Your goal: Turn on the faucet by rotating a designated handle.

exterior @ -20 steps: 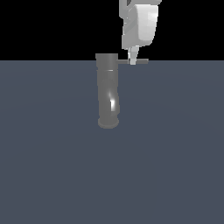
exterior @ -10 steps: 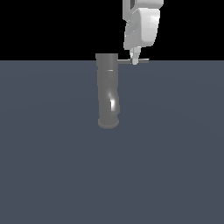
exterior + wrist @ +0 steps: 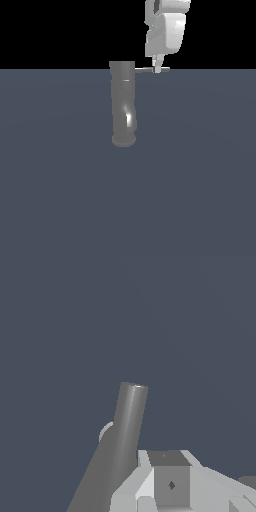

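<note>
Fingers [image 3: 157, 69] down on the handle [image 3: 144, 69] near its outer end; grip or opening unclear. Faucet [image 3: 123, 105] upright beside, on bench [image 3: 200, 175].

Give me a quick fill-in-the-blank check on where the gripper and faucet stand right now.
1. The gripper sits at the thin ____, on the exterior view's right of the faucet.
2. The handle lies ____, not upright.
3. The faucet's wider foot rests on the ____ surface.

Missing: handle; horizontal; grey-blue
</note>
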`<state>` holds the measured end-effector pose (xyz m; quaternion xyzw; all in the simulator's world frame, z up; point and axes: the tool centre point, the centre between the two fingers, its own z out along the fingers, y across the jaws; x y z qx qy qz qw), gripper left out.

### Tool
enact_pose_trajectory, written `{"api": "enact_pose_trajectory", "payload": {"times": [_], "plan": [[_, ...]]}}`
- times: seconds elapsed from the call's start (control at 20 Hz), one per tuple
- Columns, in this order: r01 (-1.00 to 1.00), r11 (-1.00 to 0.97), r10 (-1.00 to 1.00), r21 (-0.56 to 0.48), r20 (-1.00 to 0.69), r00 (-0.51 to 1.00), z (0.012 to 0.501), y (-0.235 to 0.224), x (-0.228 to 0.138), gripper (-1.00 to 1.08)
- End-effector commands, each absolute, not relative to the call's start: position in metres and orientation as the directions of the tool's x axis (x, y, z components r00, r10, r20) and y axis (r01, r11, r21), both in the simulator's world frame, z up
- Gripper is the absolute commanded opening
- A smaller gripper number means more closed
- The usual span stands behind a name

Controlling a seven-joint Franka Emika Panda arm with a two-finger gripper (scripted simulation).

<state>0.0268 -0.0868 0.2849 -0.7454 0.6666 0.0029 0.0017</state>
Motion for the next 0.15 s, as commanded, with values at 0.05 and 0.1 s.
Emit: {"api": "enact_pose_trajectory", "payload": {"times": [0.05, 0.1], "plan": [[-0.997, -0.078, -0.997, 0.0, 0.0, 0.078, 0.2845, -0.1128, 0.0317, -1.0], [-0.997, -0.078, -0.997, 0.0, 0.0, 0.078, 0.2845, -0.1128, 0.0317, -1.0]]}}
